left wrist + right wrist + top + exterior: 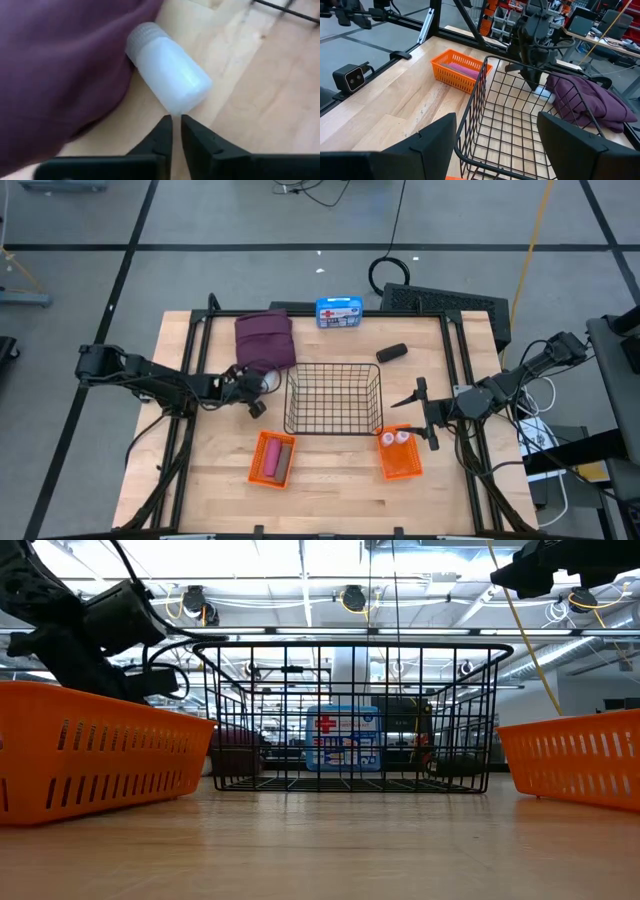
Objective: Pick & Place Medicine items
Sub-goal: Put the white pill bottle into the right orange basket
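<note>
A white bottle (167,75) lies on its side on the table, its cap against the edge of the maroon pouch (60,65), which lies flat at the far left (265,340). My left gripper (176,127) is shut, its tips right at the bottle's base end, with nothing between the fingers. My right gripper (425,415) hangs open above the table, right of the wire basket (333,398). The dark-grey oblong piece (391,352) lies behind the basket. A pink cylinder (270,458) lies in the left orange bin, and two white bottles (395,438) stand in the right one. My left gripper comes slanting down from the table's left, its shut fingertips (167,122) right at the bottle's base end (180,107). I cannot tell whether they touch it. The bottle lies on the table, outside the fingers.
A blue first-aid box (339,311) stands at the far edge. The left orange bin (272,458) and right orange bin (398,455) sit near the front, either side of the basket. Bare wood lies between them.
</note>
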